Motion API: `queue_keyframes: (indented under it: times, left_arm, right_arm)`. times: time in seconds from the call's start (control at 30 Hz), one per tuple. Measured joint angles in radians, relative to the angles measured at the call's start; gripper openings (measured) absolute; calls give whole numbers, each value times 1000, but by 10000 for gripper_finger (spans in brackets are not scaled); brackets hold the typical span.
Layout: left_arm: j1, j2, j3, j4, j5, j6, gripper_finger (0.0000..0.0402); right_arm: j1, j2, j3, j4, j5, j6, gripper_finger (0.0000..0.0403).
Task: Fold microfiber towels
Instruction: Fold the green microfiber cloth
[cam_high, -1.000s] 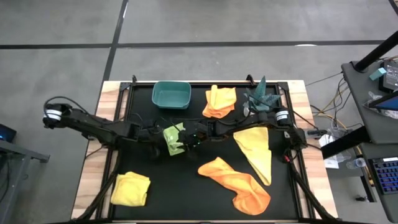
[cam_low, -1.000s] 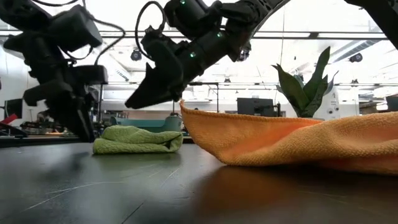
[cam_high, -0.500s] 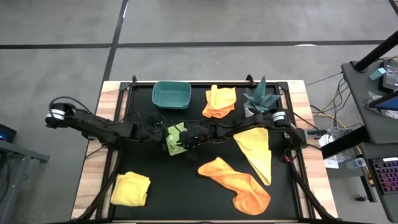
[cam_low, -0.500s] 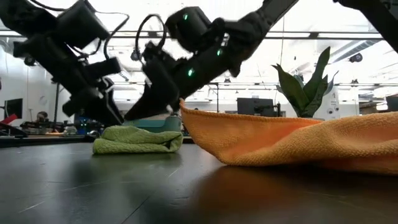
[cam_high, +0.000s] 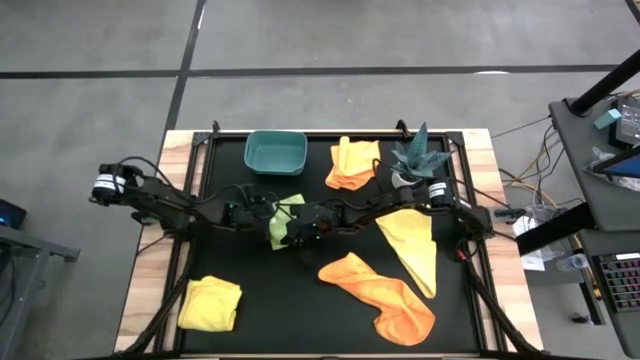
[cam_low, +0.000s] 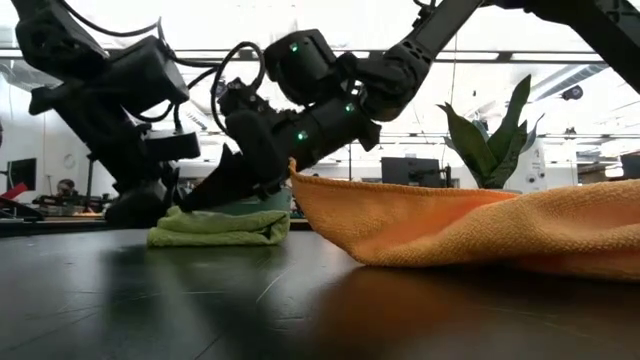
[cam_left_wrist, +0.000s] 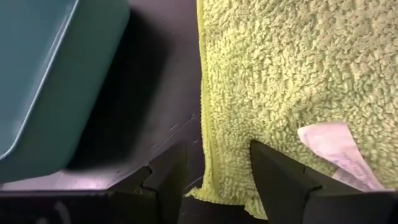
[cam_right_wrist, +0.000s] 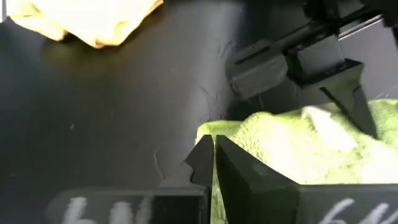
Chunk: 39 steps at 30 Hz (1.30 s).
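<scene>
The lime green towel (cam_high: 283, 216) lies bunched on the black mat at the table's middle, a white tag (cam_left_wrist: 329, 140) on its top. My left gripper (cam_left_wrist: 217, 182) is open, low at the towel's left end (cam_low: 165, 232). One finger stands beside the towel's edge and the other over the cloth near a corner; I cannot tell whether they touch it. My right gripper (cam_right_wrist: 210, 152) reaches in from the right, slanting down onto the same towel, and is shut on it. My right gripper pinches the lime green towel at its near-side edge (cam_right_wrist: 208, 129) between its two shut fingers. The fingers slant down from the table's right. One layer or several, I cannot tell. The towel lies on the mat (cam_low: 222, 226).
A teal bin (cam_high: 275, 152) stands just beyond the towel. An orange towel (cam_high: 352, 162) and a potted plant (cam_high: 418, 155) are at the back. A yellow towel (cam_high: 412, 240) and another orange towel (cam_high: 385, 295) lie to the right, and a folded yellow towel (cam_high: 211, 303) at the front left.
My right gripper has sunk onto the lime green towel and shut on its edge. My left gripper has tipped downward and come down toward the table's right, to the towel's left end, staying open. The towel stays on the mat.
</scene>
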Motion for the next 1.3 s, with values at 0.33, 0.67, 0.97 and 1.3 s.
queue_keyframes:
  times: [0.33, 0.67, 0.97, 1.3]
  left_arm:
    - [-3, -202, 19, -80, 60, 22, 164]
    - [-21, -365, 20, -129, 309, -143, 164]
    - [14, -373, 8, -241, 300, -379, 164]
    - [73, -267, 0, -223, 220, -394, 164]
  right_arm:
    - [0, -96, 0, -143, 32, -52, 13]
    - [11, -264, -169, -186, 202, -143, 13]
    - [9, -418, -383, -102, 209, -224, 13]
    - [-18, -434, -517, 78, 209, -236, 13]
